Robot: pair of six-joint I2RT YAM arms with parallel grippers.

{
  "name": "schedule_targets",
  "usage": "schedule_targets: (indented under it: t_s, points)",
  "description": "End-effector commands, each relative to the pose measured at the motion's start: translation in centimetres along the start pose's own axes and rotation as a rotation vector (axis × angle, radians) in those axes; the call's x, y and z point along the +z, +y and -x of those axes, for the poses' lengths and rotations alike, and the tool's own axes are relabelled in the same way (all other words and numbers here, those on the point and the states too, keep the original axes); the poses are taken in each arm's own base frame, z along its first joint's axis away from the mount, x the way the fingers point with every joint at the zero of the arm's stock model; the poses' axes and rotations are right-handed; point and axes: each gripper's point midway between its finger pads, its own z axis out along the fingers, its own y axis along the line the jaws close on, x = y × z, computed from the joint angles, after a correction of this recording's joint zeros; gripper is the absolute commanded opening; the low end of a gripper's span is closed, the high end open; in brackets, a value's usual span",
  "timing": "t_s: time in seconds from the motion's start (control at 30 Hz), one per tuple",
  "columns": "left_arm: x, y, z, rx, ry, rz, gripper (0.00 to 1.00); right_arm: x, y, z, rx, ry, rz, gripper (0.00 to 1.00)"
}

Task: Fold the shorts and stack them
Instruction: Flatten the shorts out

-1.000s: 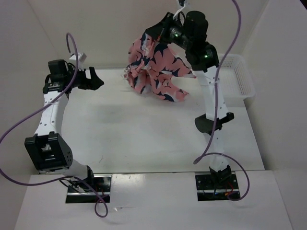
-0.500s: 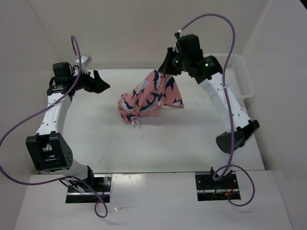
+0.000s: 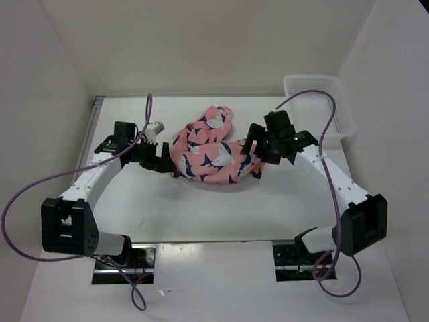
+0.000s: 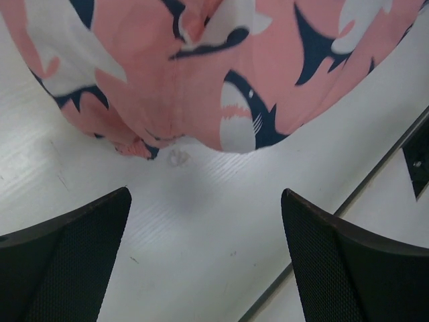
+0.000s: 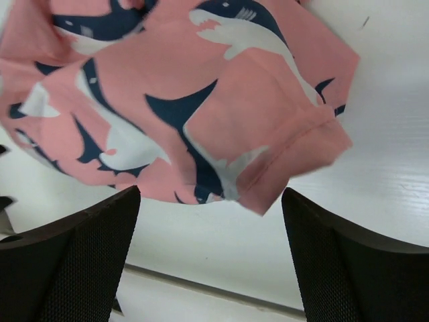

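The shorts (image 3: pixel 209 151), salmon-pink with navy and white shapes, lie in a crumpled heap on the white table (image 3: pixel 201 208), slightly behind its middle. My left gripper (image 3: pixel 163 158) sits low at the heap's left edge, open. In the left wrist view the shorts (image 4: pixel 201 74) fill the top and the left gripper (image 4: pixel 206 194) has only bare table between its fingers. My right gripper (image 3: pixel 255 153) is at the heap's right edge, open. In the right wrist view a hem corner of the shorts (image 5: pixel 201 100) reaches down to the right gripper (image 5: pixel 211 192), ungripped.
A white mesh basket (image 3: pixel 335 111) stands at the table's back right corner, behind the right arm. White walls close in the table on the left, back and right. Purple cables loop from both arms.
The right gripper carried the hanging shorts down and forward onto the table, then opened and let them go. The left arm swung right and down to the heap's left edge.
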Motion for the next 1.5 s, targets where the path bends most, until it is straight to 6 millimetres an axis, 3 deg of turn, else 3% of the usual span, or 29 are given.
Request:
schedule_targets:
  t_s: [0.0, 0.07, 0.13, 0.17, 0.2, 0.3, 0.33, 0.43, 0.5, 0.57, 0.67, 0.8, 0.83, 0.87, 0.93, 1.03, 1.1, 1.13, 1.17, 1.2, 1.27, 1.3, 1.37, 1.4, 1.43, 1.47]
  points:
    - [0.4, 0.1, -1.9, 0.007, 0.038, 0.037, 0.99, -3.0, 0.2, 0.4, -0.03, -0.102, 0.039, 0.9]
    - [1.3, -0.5, -1.6, 0.048, 0.027, 0.017, 0.97, -2.9, 1.0, -1.8, -0.044, -0.065, 0.059, 0.9]
    - [2.6, -2.9, -1.6, 0.11, 0.036, -0.056, 0.94, -2.9, 0.7, -3.9, -0.041, -0.034, 0.062, 0.94]
    - [2.9, -3.9, -1.8, 0.126, 0.047, -0.084, 0.91, -3.0, 0.6, -4.1, -0.023, -0.042, 0.069, 0.96]
    - [3.7, -5.6, -2.3, 0.157, 0.066, -0.136, 0.81, -3.5, 0.3, -4.5, 0.006, -0.049, 0.077, 0.98]
    - [5.0, -8.3, -3.5, 0.193, 0.112, -0.24, 0.78, -3.9, -0.3, -4.0, 0.048, -0.079, 0.079, 1.0]
    - [5.7, -8.5, -4.0, 0.191, 0.133, -0.259, 0.87, -3.9, -0.5, -3.8, 0.056, -0.083, 0.074, 1.0]
    - [8.0, -8.4, -4.3, 0.221, 0.152, -0.247, 0.98, -3.8, -1.4, -3.7, 0.074, -0.104, 0.048, 1.0]
    - [9.2, -7.9, -3.5, 0.241, 0.142, -0.219, 0.99, -3.8, -3.3, -3.6, 0.111, -0.124, -0.002, 0.96]
    - [10.5, -5.8, -3.2, 0.245, 0.142, -0.127, 0.99, -3.8, -3.9, -3.0, 0.131, -0.15, -0.012, 0.87]
    - [11.3, -3.8, -1.1, 0.279, 0.083, -0.009, 0.84, -2.1, -5.2, -2.8, 0.179, -0.108, -0.058, 0.69]
    - [10.9, -1.4, 1.3, 0.273, 0.017, 0.075, 0.43, 1.2, -5.6, -3.2, 0.201, -0.076, -0.073, 0.68]
    - [10.8, -0.5, 2.1, 0.268, 0.004, 0.113, 0.26, 2.3, -5.6, -3.1, 0.201, -0.078, -0.071, 0.7]
    - [11.0, -0.4, 2.3, 0.269, 0.003, 0.114, 0.18, 3.0, -6.1, -3.3, 0.201, -0.077, -0.093, 0.7]
    - [10.4, 0.1, 4.0, 0.267, -0.029, 0.14, 0.13, 4.7, -6.6, -3.1, 0.211, -0.08, -0.121, 0.7]
    - [10.0, 1.0, 4.5, 0.248, -0.027, 0.157, 0.13, 6.5, -7.7, -1.9, 0.207, -0.098, -0.192, 0.7]
    - [9.6, 0.8, 5.3, 0.248, -0.041, 0.149, 0.17, 7.3, -7.9, -0.6, 0.206, -0.141, -0.222, 0.67]
    - [9.4, 1.4, 5.3, 0.235, -0.037, 0.159, 0.21, 8.2, -8.5, -0.8, 0.196, -0.131, -0.244, 0.67]
    - [9.2, 1.4, 5.3, 0.229, -0.04, 0.144, 0.31, 8.7, -8.2, 0.2, 0.187, -0.162, -0.238, 0.65]
    - [9.3, 1.2, 5.3, 0.229, -0.039, 0.13, 0.67, 9.1, -8.0, 0.8, 0.188, -0.176, -0.238, 0.65]
    - [8.9, 1.5, 5.1, 0.212, -0.035, 0.116, 0.86, 10.7, -8.2, 0.9, 0.173, -0.162, -0.25, 0.64]
    - [8.9, 1.3, 4.9, 0.208, -0.027, 0.104, 0.93, 11.1, -7.6, 1.9, 0.164, -0.177, -0.237, 0.57]
    - [9.4, 1.5, 3.8, 0.197, -0.006, 0.096, 0.97, 11.9, -7.4, 2.3, 0.155, -0.176, -0.238, 0.47]
    - [9.5, 1.5, 4.5, 0.212, -0.033, 0.095, 0.97, 11.8, -7.0, 3.1, 0.156, -0.199, -0.23, 0.3]
    - [9.9, 1.8, 4.0, 0.207, -0.024, 0.095, 0.96, 11.8, -7.0, 3.1, 0.156, -0.199, -0.23, 0.22]
    - [10.3, 2.1, 3.7, 0.206, -0.022, 0.095, 0.85, 11.7, -6.8, 3.5, 0.147, -0.207, -0.224, 0.14]
